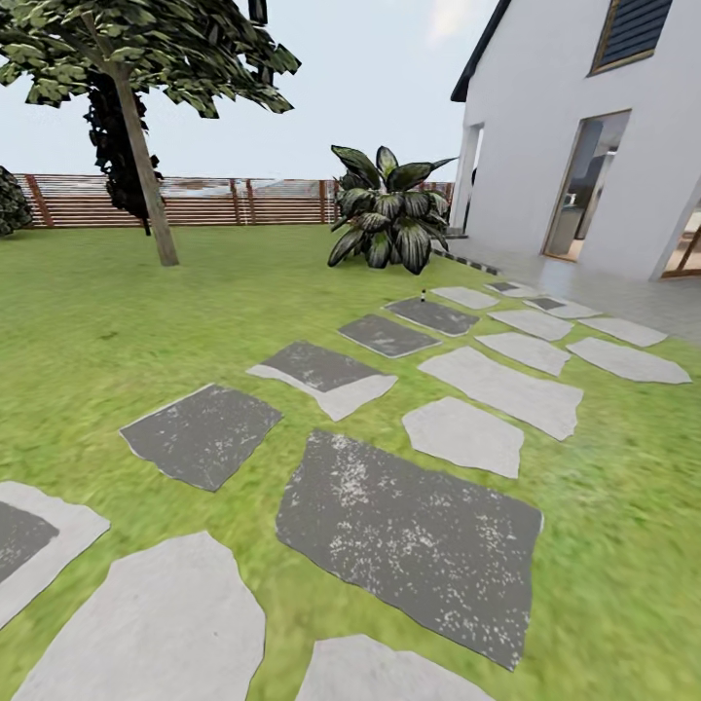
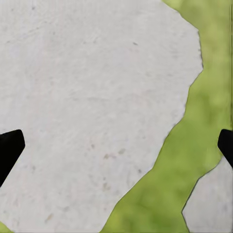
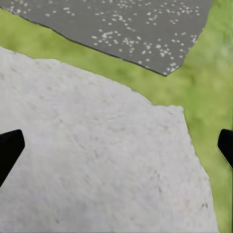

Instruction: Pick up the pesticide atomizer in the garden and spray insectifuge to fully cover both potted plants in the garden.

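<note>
On a far grey stepping stone stands a tiny dark upright thing, apparently the pesticide atomizer [image 1: 423, 294]; it is too small to make out details. The insectifuge is out of view. The garden lawn [image 1: 117, 321] spreads ahead, crossed by stepping stones [image 1: 409, 535]. My left gripper [image 2: 116, 150] is open with nothing between its dark fingertips [image 2: 9, 145], hanging over a pale stone [image 2: 87, 97] beside grass. Over another pale stone [image 3: 97, 170], my right gripper [image 3: 116, 150] is open and empty too.
A large potted plant with dark, pale-streaked leaves [image 1: 389, 209] grows beyond the stones. A tree [image 1: 146, 166] stands at the left before a brown slatted fence [image 1: 214, 200]. A white house [image 1: 584, 146] with open doorways and a paved strip lies at the right.
</note>
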